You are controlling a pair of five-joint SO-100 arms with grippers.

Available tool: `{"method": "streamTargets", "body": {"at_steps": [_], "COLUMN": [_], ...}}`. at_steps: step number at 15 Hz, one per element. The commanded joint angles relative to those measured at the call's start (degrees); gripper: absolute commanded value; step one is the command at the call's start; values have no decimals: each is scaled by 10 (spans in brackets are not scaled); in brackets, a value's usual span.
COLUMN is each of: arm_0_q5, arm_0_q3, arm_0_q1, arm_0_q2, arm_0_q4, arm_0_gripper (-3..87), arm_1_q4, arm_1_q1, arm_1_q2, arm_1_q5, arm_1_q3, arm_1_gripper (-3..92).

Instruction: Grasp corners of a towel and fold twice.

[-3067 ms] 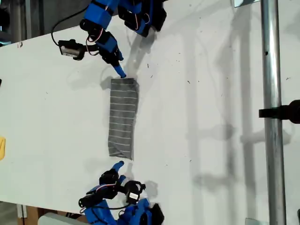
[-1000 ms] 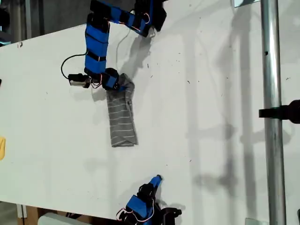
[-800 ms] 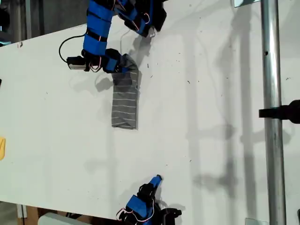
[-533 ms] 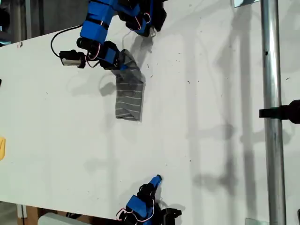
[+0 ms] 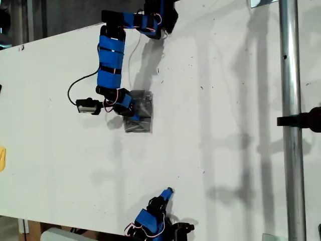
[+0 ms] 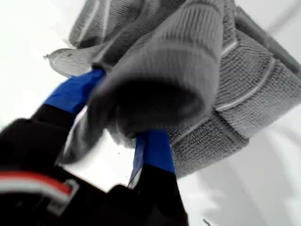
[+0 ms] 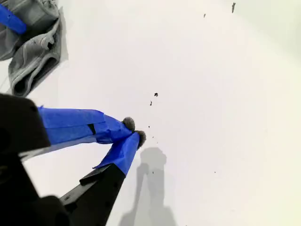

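The towel (image 5: 143, 111) lies as a short grey striped stack on the white table (image 5: 225, 150), left of centre in the exterior view. My first gripper (image 5: 129, 113) reaches down from the exterior view's top and is partly open around a bunched end of the towel (image 6: 225, 84), over the rest of the cloth. In the first wrist view its blue fingers (image 6: 75, 89) stand apart around a loose rolled fold. The corners are hidden in the folds. My second gripper (image 5: 168, 191) rests shut and empty near the exterior view's bottom edge, well apart from the towel (image 7: 33, 61); its fingertips (image 7: 134, 132) touch.
A metal pole (image 5: 291, 75) with a black clamp (image 5: 306, 120) runs down the exterior view's right side. A yellow object (image 5: 2, 158) shows at that view's left edge. A black cable (image 5: 75, 88) loops beside the first arm.
My first gripper has carried the towel's end toward the exterior view's bottom, laying it over the rest, so the cloth is now much shorter. The second arm has stayed still for the last second.
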Motion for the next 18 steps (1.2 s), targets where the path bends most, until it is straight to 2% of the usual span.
{"method": "streamTargets", "body": {"at_steps": [1, 2, 3, 4, 5, 6, 7, 10, 11, 12, 13, 18], "arm_0_q5": [-5, 12, 26, 36, 34, 54, 105, 162, 229, 345, 407, 404], "arm_0_q3": [0, 0, 0, 0, 0, 0, 0, 0, 0, 0, 3, 3], "arm_0_q1": [-16, -29, -49, -64, -66, -69, -69, -69, -69, -69, -67, -68], "arm_0_q2": [4, 4, 4, 4, 4, 4, 4, 4, 4, 4, 4, 4], "arm_0_q4": [3, 3, 4, 4, 4, 4, 4, 4, 4, 4, -2, -2], "arm_0_gripper": [-22, -22, -21, -4, 3, 3, 3, 3, 3, 3, 1, 1], "arm_1_q4": [-133, -142, -149, -149, -135, -117, -89, -23, 36, 113, 164, 167], "arm_1_q1": [0, 11, 24, 39, 54, 67, 72, 62, 66, 82, 88, 45], "arm_1_q2": [156, 218, 289, 371, 467, 578, 701, 1037, 1133, 1177, 1172, 1173], "arm_1_q5": [-66, -77, -81, -81, -77, -51, -10, 114, 155, 230, 255, 253], "arm_1_q3": [-9, -4, 30, 93, 184, 299, 422, 746, 808, 847, 866, 856], "arm_1_gripper": [475, 420, 303, 265, 201, 38, -3, -3, -3, 9, 86, 107]}}
